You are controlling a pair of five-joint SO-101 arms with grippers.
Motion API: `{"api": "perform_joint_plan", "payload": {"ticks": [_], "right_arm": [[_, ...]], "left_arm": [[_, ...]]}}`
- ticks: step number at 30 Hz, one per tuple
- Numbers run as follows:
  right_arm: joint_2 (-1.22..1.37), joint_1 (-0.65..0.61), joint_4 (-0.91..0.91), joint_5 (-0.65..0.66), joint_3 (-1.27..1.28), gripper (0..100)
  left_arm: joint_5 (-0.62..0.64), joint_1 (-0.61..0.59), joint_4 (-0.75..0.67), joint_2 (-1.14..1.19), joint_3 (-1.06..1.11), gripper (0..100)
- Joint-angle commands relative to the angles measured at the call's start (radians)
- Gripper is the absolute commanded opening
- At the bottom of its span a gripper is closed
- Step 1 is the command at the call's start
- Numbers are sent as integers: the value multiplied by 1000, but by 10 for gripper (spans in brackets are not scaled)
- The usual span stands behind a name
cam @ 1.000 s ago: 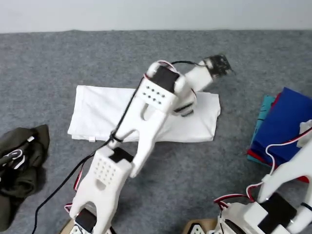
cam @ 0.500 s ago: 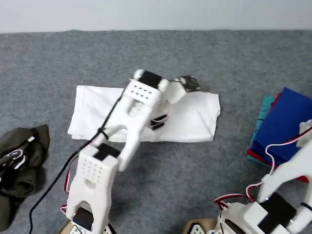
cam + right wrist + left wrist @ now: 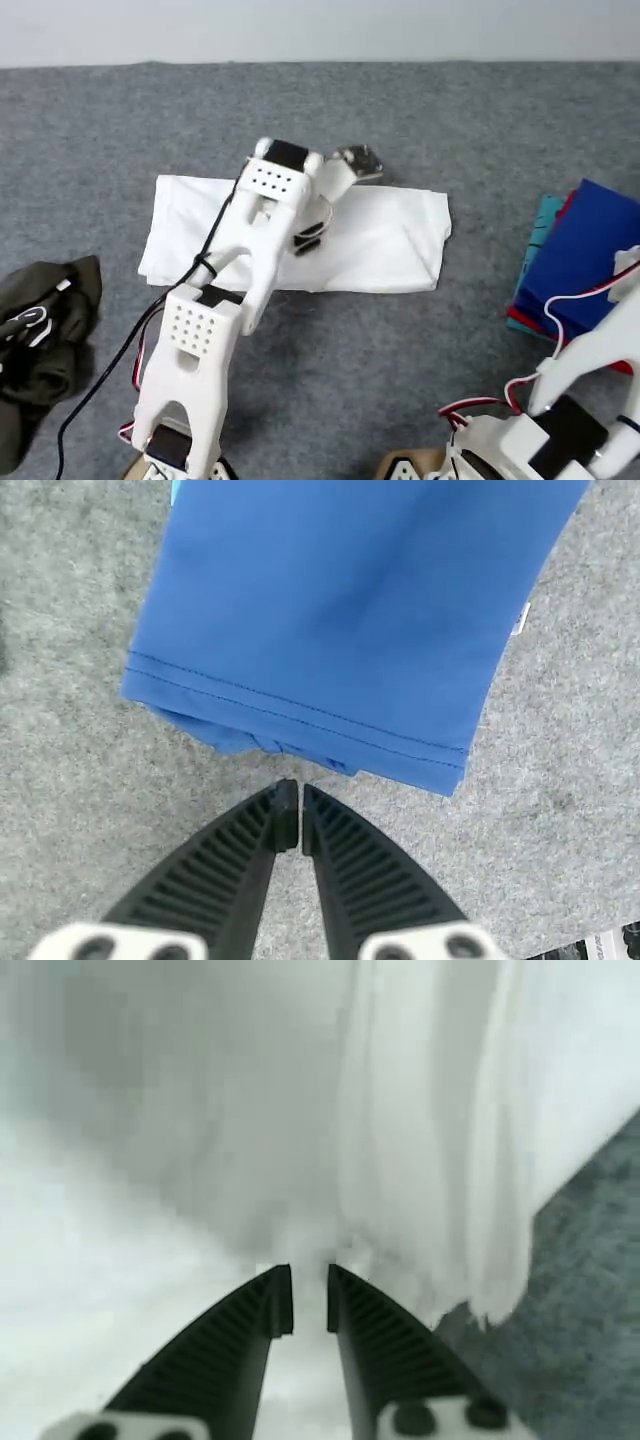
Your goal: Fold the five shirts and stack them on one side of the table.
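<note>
**Left claw (image 3: pixel 358 160) above white shirt (image 3: pixel 385 245), right claw (image 3: pixel 300 815) by blue shirt (image 3: pixel 340 600)**

Under the left claw and toward its base: white shirt, spread flat on the grey worktop (image 3: pixel 420 100). Tips nearly together with a thin gap, cloth right at them; impossible to tell whether gripped. Right claw pressed together on nothing, just short of the blue shirt topping the folded pile (image 3: pixel 540 235). Well off to the left claw's left: a crumpled dark shirt (image 3: pixel 45 330).

Left arm (image 3: pixel 215 330) covers the mid part of the white shirt (image 3: pixel 385 245). Dark shirt (image 3: pixel 45 340) is cut by the high view's L edge, shirt stack (image 3: pixel 585 250) by its R edge.
</note>
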Motion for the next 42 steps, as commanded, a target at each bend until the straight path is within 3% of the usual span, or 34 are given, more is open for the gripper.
{"api": "perform_joint_plan", "payload": {"ticks": [1, 8, 15, 20, 27, 32, 37, 42], "right_arm": [[-51, -1, 22, -8, -55, 15], [-45, -24, 44, -11, -55, 15], [-45, -24, 44, -8, -55, 15], [-45, -24, 47, -8, -55, 15], [-45, -21, 48, -6, -55, 15], [-53, -21, 50, -6, -55, 15], [-53, -19, 67, -6, -55, 15], [-53, -21, 70, -6, -55, 15]], "left_arm": [[48, 44, 40, -121, -71, 66], [51, 196, 35, -250, 110, 66], [48, 127, -54, -219, 225, 66], [48, 48, -124, -129, 219, 66], [46, 61, -124, -9, 200, 66], [49, 64, -98, -12, 131, 66], [52, 92, 35, -37, -22, 65], [98, 98, 38, -124, -91, 65]]}}
